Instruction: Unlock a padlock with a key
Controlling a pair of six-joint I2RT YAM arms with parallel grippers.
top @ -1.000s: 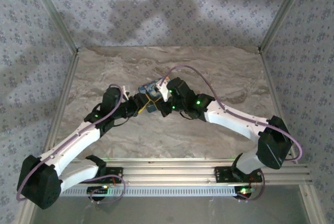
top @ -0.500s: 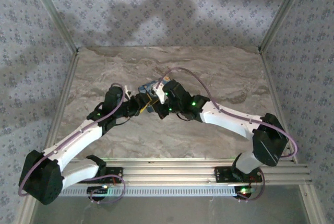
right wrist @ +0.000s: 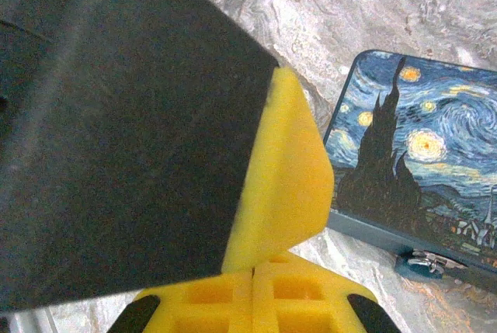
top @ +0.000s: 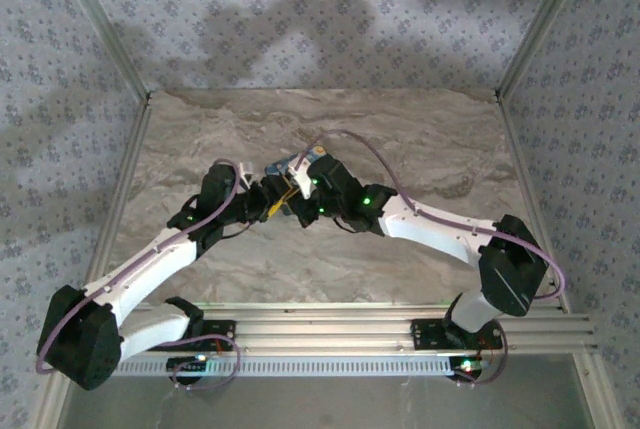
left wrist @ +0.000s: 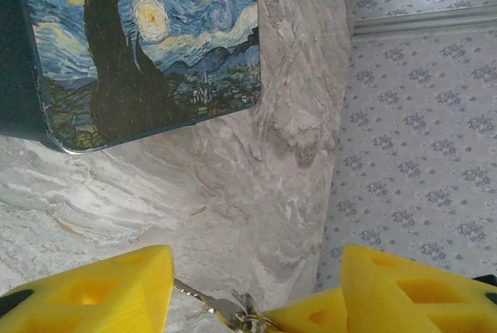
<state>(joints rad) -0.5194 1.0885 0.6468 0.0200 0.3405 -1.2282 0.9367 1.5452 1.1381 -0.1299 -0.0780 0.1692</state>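
Observation:
My left gripper (top: 268, 199) and right gripper (top: 298, 197) meet nose to nose at the table's middle, just in front of a box (top: 284, 165) printed with a starry night painting. In the left wrist view the yellow fingers (left wrist: 101, 290) stand apart, so the left gripper (left wrist: 256, 294) is open. A silver key (left wrist: 203, 300) on a ring lies low between them over the marble. The right gripper (right wrist: 255, 271) is shut, pads pressed together with the key's ring held at their tips. A small silver and blue fitting (right wrist: 423, 263) sits at the box's (right wrist: 419, 154) lower edge; I cannot tell whether it is the padlock.
A black slab (right wrist: 132, 139) with a yellow pad (right wrist: 283, 178) on its edge stands close in front of the right wrist camera. Patterned walls (top: 320, 9) enclose the marble table (top: 420, 139) on three sides. An aluminium rail (top: 330, 329) runs along the near edge.
The right arm has slid left, bringing its gripper closer against the left one. The left arm has hardly moved.

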